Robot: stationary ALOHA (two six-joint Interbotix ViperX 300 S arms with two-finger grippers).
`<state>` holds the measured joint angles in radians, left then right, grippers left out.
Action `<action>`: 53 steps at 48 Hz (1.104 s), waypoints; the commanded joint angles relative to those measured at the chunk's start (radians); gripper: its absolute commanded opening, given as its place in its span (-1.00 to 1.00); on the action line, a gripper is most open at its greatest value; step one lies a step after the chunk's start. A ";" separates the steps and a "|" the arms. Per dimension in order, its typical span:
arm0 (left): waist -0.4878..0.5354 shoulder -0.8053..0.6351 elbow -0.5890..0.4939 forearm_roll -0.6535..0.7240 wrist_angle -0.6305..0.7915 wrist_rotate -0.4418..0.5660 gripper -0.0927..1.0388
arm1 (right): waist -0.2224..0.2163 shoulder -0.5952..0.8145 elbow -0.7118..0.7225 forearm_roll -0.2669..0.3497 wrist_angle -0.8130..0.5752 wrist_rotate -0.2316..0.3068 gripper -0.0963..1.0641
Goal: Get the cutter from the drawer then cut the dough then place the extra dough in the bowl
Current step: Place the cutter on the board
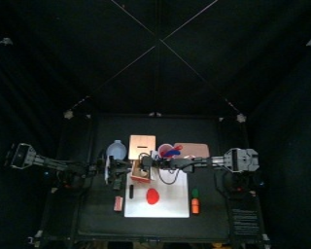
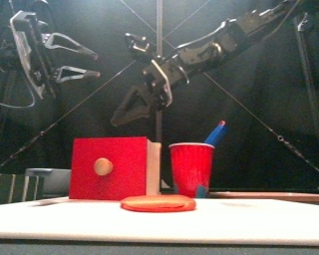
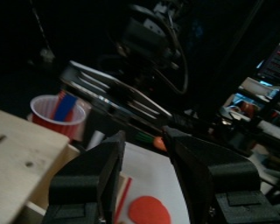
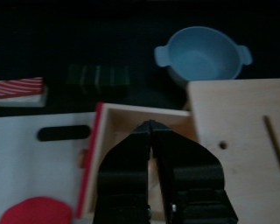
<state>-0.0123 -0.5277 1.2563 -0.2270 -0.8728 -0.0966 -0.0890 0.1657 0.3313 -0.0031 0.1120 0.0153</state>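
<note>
The pale wooden box [image 2: 152,167] with its red drawer front [image 2: 112,169] stands behind the white cutting board [image 2: 255,214]. A flat red dough disc [image 2: 157,203] lies on the board. My right gripper [image 4: 149,128] hangs shut above the box, over the drawer front [image 4: 94,153], which is pulled far out. I see nothing between its jaws, and no cutter is in view. My left gripper [image 3: 146,142] hovers open, high at the left [image 2: 67,60], facing the right gripper [image 3: 119,92]. The blue-grey bowl [image 4: 203,54] sits beside the box.
A red cup [image 2: 191,167] with a blue knife [image 2: 215,131] stands right of the box. A dark green sushi roll [image 4: 101,77] and a red-and-white striped toy [image 4: 17,87] lie left of the board. A small orange toy lies at the board's right side.
</note>
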 commanded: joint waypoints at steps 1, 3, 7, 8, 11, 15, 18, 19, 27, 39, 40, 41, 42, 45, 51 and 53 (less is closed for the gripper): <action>0.029 -0.015 -0.011 0.015 -0.011 0.031 0.55 | -0.006 -0.032 -0.023 0.034 0.023 -0.003 0.33; 0.035 -0.018 -0.012 0.020 -0.011 0.040 0.55 | -0.008 -0.028 -0.023 0.035 0.026 -0.003 0.43; 0.041 -0.021 -0.006 0.037 -0.011 0.049 0.55 | -0.009 -0.011 -0.025 0.038 0.031 -0.003 0.48; 0.041 -0.023 -0.006 0.043 -0.011 0.049 0.55 | -0.008 -0.008 -0.026 0.038 0.031 -0.003 0.48; 0.043 -0.021 -0.002 0.044 -0.011 0.049 0.55 | -0.009 0.003 -0.028 0.035 0.044 -0.003 0.48; 0.046 -0.023 0.000 0.046 -0.011 0.049 0.55 | -0.011 0.023 -0.035 0.034 0.077 -0.005 0.48; 0.049 -0.023 0.002 0.048 -0.011 0.051 0.55 | -0.018 0.040 -0.041 0.025 0.087 -0.005 0.48; 0.051 -0.021 0.002 0.049 -0.011 0.051 0.55 | -0.021 0.048 -0.043 0.017 0.091 -0.005 0.48; 0.051 -0.023 0.009 0.049 -0.011 0.046 0.54 | -0.028 0.087 -0.054 -0.014 0.097 -0.005 0.48; 0.049 -0.021 0.014 0.048 -0.011 0.044 0.54 | -0.029 0.091 -0.075 -0.025 0.132 -0.005 0.13; 0.049 -0.021 0.015 0.048 -0.011 0.044 0.54 | -0.029 0.089 -0.075 -0.023 0.132 -0.005 0.08; 0.049 -0.023 0.015 0.048 -0.011 0.043 0.54 | -0.028 0.087 -0.075 -0.025 0.132 -0.005 0.04; 0.049 -0.021 0.017 0.046 -0.011 0.043 0.54 | -0.026 0.084 -0.075 -0.025 0.132 -0.005 -0.01; 0.048 -0.023 0.018 0.046 -0.011 0.043 0.54 | -0.021 0.067 -0.075 -0.025 0.132 -0.005 -0.08; 0.052 -0.038 0.023 0.046 -0.011 0.046 0.54 | -0.021 -0.020 -0.066 -0.025 0.130 -0.006 -0.08; 0.054 -0.049 0.026 0.046 -0.011 0.046 0.54 | -0.020 -0.061 -0.057 -0.025 0.130 -0.006 -0.08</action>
<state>0.0353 -0.5660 1.2901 -0.1810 -0.8744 -0.0522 -0.1104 0.1963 0.2792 -0.0261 0.2470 0.0107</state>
